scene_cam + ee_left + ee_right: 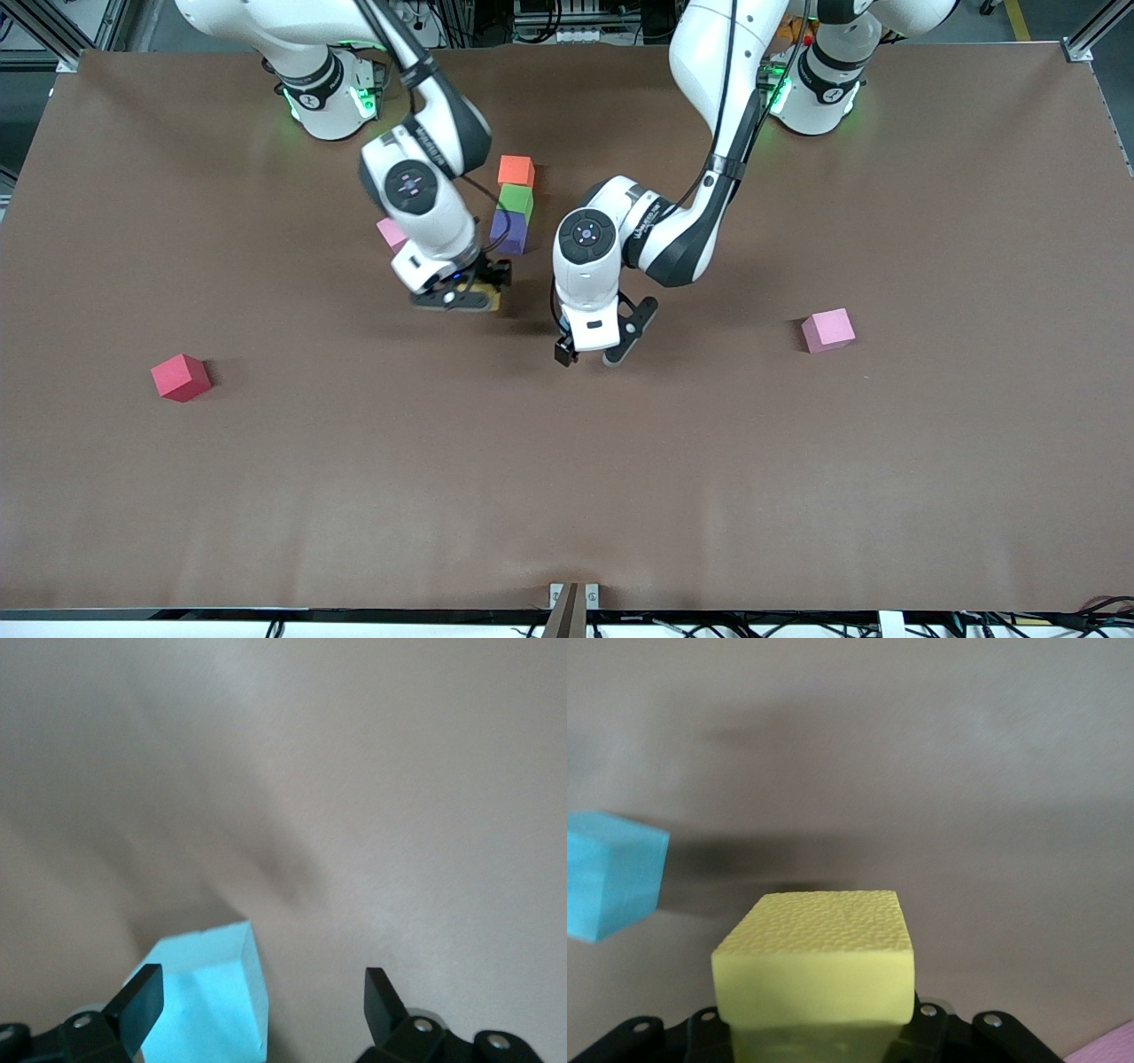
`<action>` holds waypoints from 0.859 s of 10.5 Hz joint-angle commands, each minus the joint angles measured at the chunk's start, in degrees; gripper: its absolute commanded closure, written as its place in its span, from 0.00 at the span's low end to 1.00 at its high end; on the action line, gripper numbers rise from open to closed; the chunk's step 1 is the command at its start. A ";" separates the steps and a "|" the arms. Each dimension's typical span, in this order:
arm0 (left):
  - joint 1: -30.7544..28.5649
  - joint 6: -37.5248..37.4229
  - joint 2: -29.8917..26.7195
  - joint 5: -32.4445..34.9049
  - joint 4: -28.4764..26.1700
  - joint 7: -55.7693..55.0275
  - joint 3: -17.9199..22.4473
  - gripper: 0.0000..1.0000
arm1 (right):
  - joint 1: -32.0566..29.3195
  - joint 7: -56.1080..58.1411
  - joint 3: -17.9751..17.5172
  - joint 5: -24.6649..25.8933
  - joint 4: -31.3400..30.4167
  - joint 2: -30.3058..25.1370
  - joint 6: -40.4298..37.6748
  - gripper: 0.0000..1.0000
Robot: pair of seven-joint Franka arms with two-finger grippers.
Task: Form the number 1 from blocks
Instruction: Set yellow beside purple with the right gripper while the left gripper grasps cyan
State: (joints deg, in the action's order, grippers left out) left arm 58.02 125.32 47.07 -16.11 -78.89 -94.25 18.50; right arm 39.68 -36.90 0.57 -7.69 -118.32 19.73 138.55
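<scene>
Right pincer (819,1028) clamped on yellow cube (819,966); left pincer (261,1001) wide open, empty, beside light blue cube (208,992) on bench (567,487).

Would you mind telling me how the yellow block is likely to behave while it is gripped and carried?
The yellow block, shut in the right gripper, has a pitted, matte foam-like surface, so it probably grips well and weighs little. Its flat faces suggest it will sit without rolling. Being likely soft, it may squash slightly under pressure.

We see two glossy white arms with dark grey joint bands, green lights glowing at both bases, black cables along the links, round grey wrist caps with small markings, and black jaws fixed with silver screws.
</scene>
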 commanded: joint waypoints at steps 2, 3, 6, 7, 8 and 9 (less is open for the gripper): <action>0.78 -0.78 -0.22 -2.18 -2.75 -4.97 -0.83 0.00 | 2.51 -2.12 0.23 0.66 -3.48 1.63 5.57 0.43; 0.69 -0.78 -0.22 -2.18 -3.02 -5.06 -0.83 0.00 | 2.77 -2.12 0.14 0.66 -5.15 1.63 7.68 0.43; 0.69 -0.69 0.21 -2.18 -3.20 -6.20 -1.18 0.00 | 4.00 -2.21 0.05 0.66 -6.66 1.89 8.05 0.43; 0.60 -0.69 0.74 -2.26 -3.02 -6.21 -1.44 0.00 | 4.52 -2.21 0.05 0.66 -7.27 2.24 8.05 0.43; 0.60 -0.34 1.00 -2.26 -2.93 -6.21 -1.53 0.00 | 4.88 -2.21 -0.21 0.66 -7.45 2.50 8.05 0.43; 0.60 -0.17 1.70 -2.26 -2.76 -6.21 -1.53 0.00 | 4.88 -2.21 -0.65 0.66 -7.54 2.85 8.05 0.43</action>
State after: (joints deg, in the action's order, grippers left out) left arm 58.48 124.86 48.06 -17.12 -81.80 -99.45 16.92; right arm 44.01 -37.88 0.21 -7.65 -124.90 22.60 145.81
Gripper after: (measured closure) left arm 0.000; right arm 0.410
